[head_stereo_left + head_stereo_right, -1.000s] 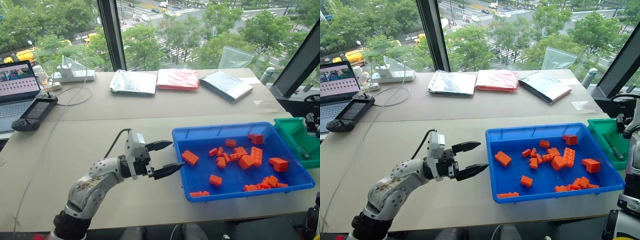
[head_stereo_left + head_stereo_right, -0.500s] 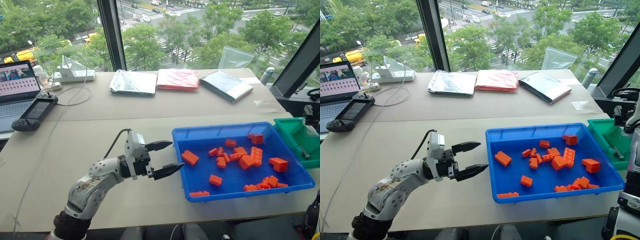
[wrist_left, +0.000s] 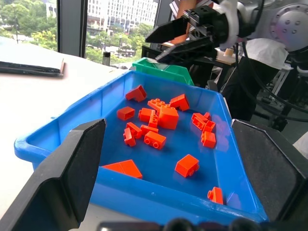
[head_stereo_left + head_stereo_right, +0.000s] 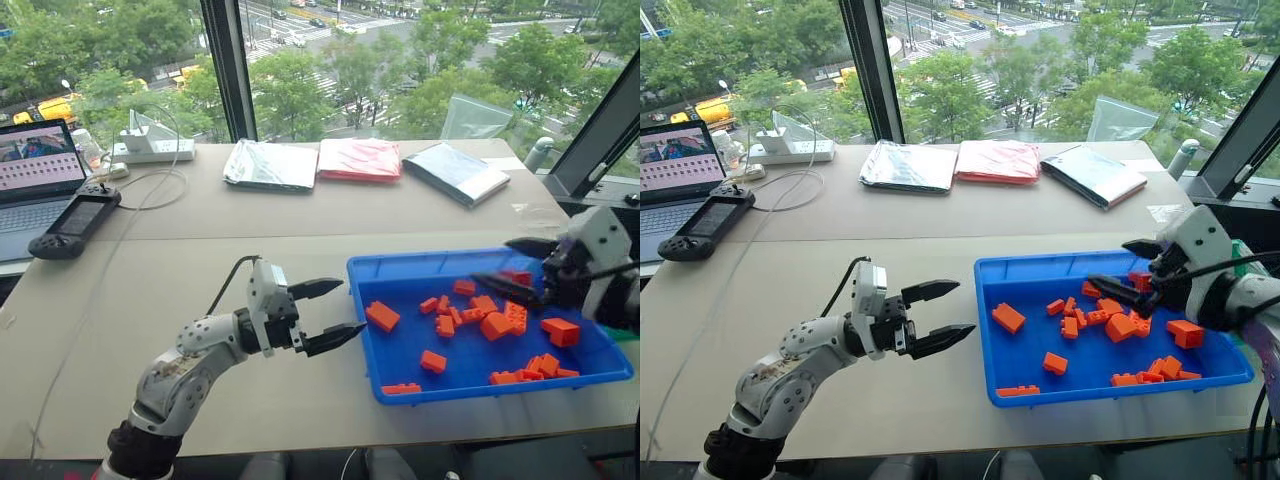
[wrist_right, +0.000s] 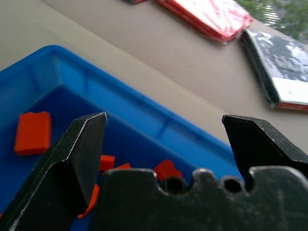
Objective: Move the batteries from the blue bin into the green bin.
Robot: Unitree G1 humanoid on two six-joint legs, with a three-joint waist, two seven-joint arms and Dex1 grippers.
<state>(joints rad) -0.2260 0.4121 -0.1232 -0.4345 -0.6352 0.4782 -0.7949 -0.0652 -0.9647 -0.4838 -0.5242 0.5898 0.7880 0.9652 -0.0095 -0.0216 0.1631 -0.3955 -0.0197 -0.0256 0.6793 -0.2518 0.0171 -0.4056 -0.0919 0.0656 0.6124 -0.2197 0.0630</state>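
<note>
On my screen, the blue bin (image 4: 470, 385), a wide shallow tray of bright blue plastic with a low rim, sits on the tan table (image 4: 200, 260) toward its right front. I see orange toy bricks (image 4: 482, 320) scattered over its floor, one lone brick (image 4: 380, 315) near the left wall and a cluster toward the right. I cannot make out any batteries among them. The green bin (image 3: 163, 70), smaller and deeper-walled, stands just beyond the tray's far right end, seen from the left wrist camera.

The right gripper (image 4: 512, 268) hangs above the tray's right half, its two black fingers spread wide and holding nothing, pointing left across the bricks. The left gripper (image 4: 328, 313) hovers over the table just beside the tray's left wall, fingers likewise parted and empty, aimed at the tray.

Farther back lie a red packet (image 4: 358, 158) between two silver ones, with a laptop (image 4: 35, 175) and a black handheld controller (image 4: 72, 224) at far left.
</note>
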